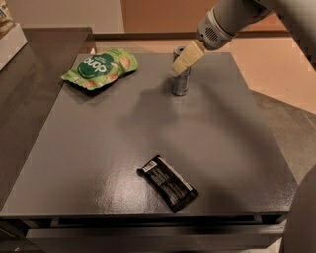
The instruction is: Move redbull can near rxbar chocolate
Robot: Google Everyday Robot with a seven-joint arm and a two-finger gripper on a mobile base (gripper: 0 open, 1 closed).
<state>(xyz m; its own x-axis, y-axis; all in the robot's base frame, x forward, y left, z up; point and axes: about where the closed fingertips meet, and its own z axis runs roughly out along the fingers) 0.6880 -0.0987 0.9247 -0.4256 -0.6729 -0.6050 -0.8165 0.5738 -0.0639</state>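
Dark grey tabletop (98, 148) w/ soft glare, front edge at bottom. Tan floor (276, 64) beyond at right, pale wall (64, 12) top left, wood-brown panel (158, 15) top ctr.

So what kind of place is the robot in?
Probably an office snack corner: a dark grey tabletop holds a green snack pouch, a black wrapped bar and a slim silver-blue drink can, with the gripper at the can's top.

One gripper (185, 59), at far side of worktop (98, 148). One redbull can (180, 84), right at gripper. One rxbar chocolate (168, 183), well apart from gripper, toward near edge. One green snack pouch (100, 68), off to gripper's side. One worktop.
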